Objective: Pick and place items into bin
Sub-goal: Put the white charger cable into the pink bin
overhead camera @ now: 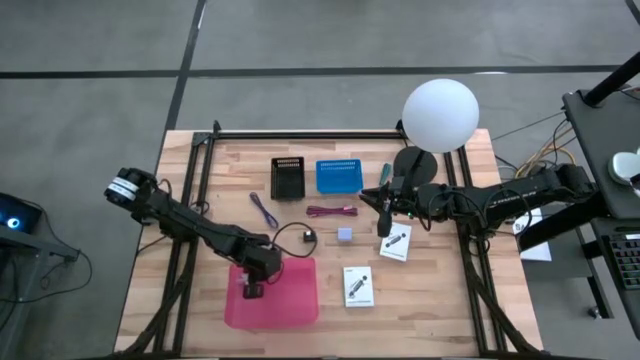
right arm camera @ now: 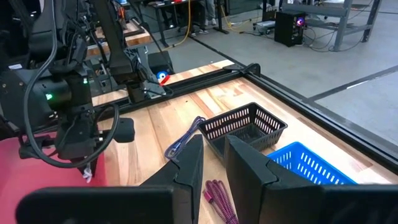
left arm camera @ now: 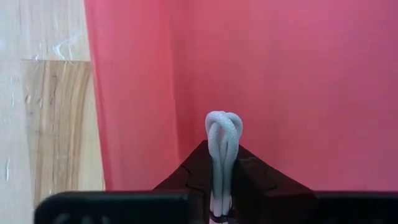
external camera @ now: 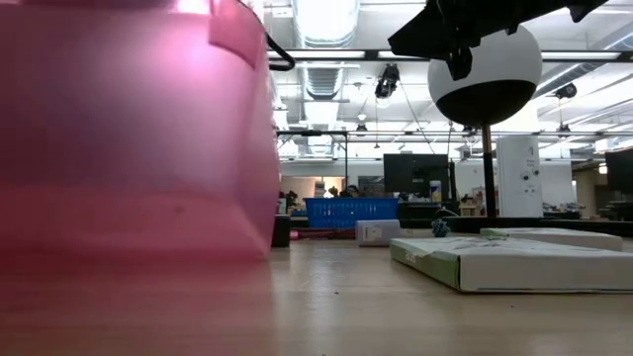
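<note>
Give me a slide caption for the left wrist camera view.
Left end effector shut on a looped grey cord, held above the pink bin.

Wooden table [overhead camera: 200,310] carries pink bin [overhead camera: 290,300], 2 baskets, purple strap [overhead camera: 263,209], maroon cable [overhead camera: 331,211], 2 cards.

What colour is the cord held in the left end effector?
Light grey-white cord, seen best in the left wrist view.
</note>
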You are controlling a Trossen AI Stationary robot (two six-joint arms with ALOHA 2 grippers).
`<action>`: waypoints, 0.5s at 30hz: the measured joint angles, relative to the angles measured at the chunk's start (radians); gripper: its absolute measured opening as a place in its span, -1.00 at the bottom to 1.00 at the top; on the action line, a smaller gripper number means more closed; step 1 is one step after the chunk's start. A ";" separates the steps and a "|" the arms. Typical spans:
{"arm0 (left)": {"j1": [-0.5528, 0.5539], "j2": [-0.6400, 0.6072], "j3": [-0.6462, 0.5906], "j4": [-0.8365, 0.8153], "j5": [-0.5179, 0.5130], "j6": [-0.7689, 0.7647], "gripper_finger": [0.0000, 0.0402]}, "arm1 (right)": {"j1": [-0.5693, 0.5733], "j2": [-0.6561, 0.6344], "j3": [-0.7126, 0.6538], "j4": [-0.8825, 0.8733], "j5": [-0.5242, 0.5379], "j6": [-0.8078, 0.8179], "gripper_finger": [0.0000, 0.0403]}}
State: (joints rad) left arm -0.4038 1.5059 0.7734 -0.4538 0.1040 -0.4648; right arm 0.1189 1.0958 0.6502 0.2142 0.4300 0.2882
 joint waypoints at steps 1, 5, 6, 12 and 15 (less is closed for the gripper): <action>0.000 0.000 0.002 0.000 0.000 0.000 -0.84 | 0.000 0.000 0.000 0.000 0.000 0.000 -0.72; 0.000 -0.001 0.013 0.001 0.000 0.000 -0.73 | 0.000 0.000 0.000 0.000 0.000 -0.003 -0.72; 0.000 -0.001 0.014 0.001 0.000 0.001 -0.71 | 0.000 0.000 0.000 0.000 0.000 -0.003 -0.72; -0.001 -0.001 0.014 0.000 0.013 0.015 -0.54 | 0.000 0.000 0.000 0.000 0.000 -0.006 -0.72; 0.000 -0.001 0.019 -0.001 0.018 0.027 -0.40 | 0.000 0.000 0.000 0.000 0.000 -0.008 -0.72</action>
State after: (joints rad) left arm -0.4042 1.5047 0.7924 -0.4549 0.1216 -0.4381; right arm 0.1192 1.0958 0.6502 0.2142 0.4301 0.2806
